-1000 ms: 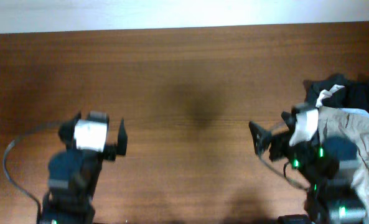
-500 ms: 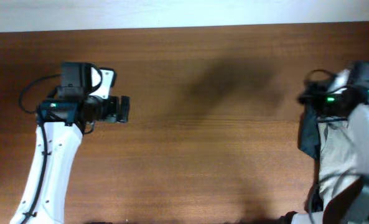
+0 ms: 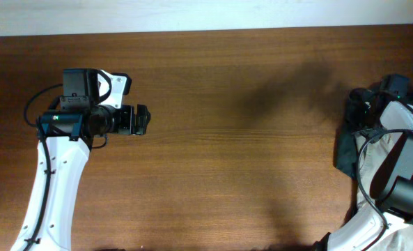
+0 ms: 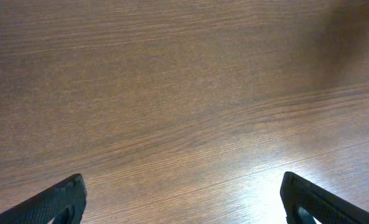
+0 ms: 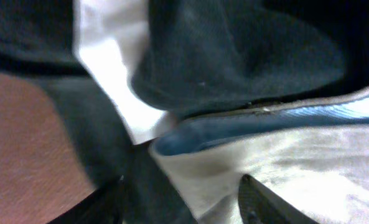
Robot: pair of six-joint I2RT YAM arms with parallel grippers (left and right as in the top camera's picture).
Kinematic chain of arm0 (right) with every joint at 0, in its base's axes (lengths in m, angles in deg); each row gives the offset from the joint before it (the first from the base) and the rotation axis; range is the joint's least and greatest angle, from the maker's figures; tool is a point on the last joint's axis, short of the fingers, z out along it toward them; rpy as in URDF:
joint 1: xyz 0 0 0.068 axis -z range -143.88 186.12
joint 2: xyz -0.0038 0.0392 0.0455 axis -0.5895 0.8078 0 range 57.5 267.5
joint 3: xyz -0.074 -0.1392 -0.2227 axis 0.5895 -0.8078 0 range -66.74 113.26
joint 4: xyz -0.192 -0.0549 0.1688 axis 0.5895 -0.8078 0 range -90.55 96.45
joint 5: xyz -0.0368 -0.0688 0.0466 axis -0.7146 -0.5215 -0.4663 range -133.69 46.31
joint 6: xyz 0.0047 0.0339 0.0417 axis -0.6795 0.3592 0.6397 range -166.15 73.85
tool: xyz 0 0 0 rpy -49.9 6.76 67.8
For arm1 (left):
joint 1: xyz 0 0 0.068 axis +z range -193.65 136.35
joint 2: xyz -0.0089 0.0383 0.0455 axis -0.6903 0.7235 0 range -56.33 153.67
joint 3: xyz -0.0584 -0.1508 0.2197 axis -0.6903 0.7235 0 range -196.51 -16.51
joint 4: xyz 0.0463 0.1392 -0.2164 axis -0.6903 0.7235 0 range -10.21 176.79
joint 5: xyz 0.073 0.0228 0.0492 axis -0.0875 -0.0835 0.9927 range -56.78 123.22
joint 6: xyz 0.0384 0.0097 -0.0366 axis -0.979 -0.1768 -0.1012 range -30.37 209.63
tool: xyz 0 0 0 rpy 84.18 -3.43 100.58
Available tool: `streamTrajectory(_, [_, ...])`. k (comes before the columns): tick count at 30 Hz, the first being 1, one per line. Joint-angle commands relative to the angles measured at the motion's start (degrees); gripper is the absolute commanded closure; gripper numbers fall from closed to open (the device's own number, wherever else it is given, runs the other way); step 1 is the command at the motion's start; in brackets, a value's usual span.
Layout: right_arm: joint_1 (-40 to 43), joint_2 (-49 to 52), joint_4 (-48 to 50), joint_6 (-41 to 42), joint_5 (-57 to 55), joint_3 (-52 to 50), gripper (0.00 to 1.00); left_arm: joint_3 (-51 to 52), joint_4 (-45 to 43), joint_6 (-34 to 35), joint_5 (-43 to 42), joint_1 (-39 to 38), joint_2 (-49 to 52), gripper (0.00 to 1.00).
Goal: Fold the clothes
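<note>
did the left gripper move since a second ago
Yes. In the overhead view the left gripper has gone up the picture, closer to the far edge of the table, with its arm now stretched out.

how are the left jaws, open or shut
Open: the left gripper shows its jaws at opposite lower corners of the wrist view, only bare wooden table between.

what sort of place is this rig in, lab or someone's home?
Probably a lab or test bench rather than a home: a bare wood-grain table, a left arm and a right arm reaching in from its near edge, and shorts heaped with dark garments at the right.
</note>
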Motion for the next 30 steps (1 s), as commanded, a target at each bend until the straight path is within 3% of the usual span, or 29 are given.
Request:
streamTrajectory(1, [0.1, 0.9, -0.2, 0.4, -5.5, 0.9, 0.47, -1.2, 0.4, 0.5, -1.0, 0.1, -0.3, 0.01])
streamTrajectory(2, [0.1, 0.9, -0.4, 0.4, -5.4, 0.9, 0.58, -1.2, 0.4, 0.5, -1.0, 0.1, -0.3, 0.01])
streamTrajectory(3, [0.1, 0.7, -1.1, 0.4, -5.2, 1.2, 0.77, -1.2, 0.4, 0.5, -1.0, 0.1, -0.3, 0.01])
streamTrajectory(6, [0.1, -0.3, -5.3, 0.4, -5.0, 5.7, 0.94, -1.2, 0.4, 0.5, -1.0, 0.1, -0.3, 0.01])
streamTrajectory(11, [-0.1, -1.0, -20.9, -0.5, -4.6, 21.4, 0.96, -1.2, 0.4, 0.5, -1.0, 0.1, -0.3, 0.01])
streamTrajectory(16, [-4.4, -8.5, -35.8, -14.9, 9.6, 41.1, 0.96, -1.2, 1.0, 0.5, -0.6, 0.2, -0.3, 0.01])
streamTrajectory(19, [-18.5, -11.8, -42.3, -14.9, 11.9, 52.5, 0.96, -2.2, 1.7, 0.5, -0.6, 2.1, -1.0, 0.01])
streamTrajectory(22, [-38.9, -11.2, -40.4, -13.8, 14.6, 54.3, 0.96, -9.1, 6.4, 0.5, -0.6, 7.5, -2.6, 0.01])
streamTrajectory(24, [-59.5, -7.0, -36.1, -13.2, 14.6, 54.3, 0.96, -17.2, 11.8, 0.5, -0.6, 12.4, -3.2, 0.01])
streamTrajectory(25, [-65.6, -5.0, -35.6, -13.2, 14.1, 54.3, 0.87, -18.7, 12.5, 0.5, -0.5, 13.2, -3.2, 0.01])
streamTrajectory(27, [-73.4, -2.9, -36.3, -13.2, 6.4, 54.3, 0.46, -21.1, 13.1, 0.5, -0.4, 14.3, -3.2, 0.01])
streamTrajectory(29, [-73.3, -5.0, -37.4, -13.1, -1.5, 55.2, 0.3, -21.2, 13.1, 0.5, -1.0, 14.1, -3.2, 0.01])
streamTrajectory(30, [-71.5, -6.3, -38.0, -13.1, -2.7, 55.7, 0.28, -21.2, 13.0, 0.5, -1.2, 13.3, -3.1, 0.01])
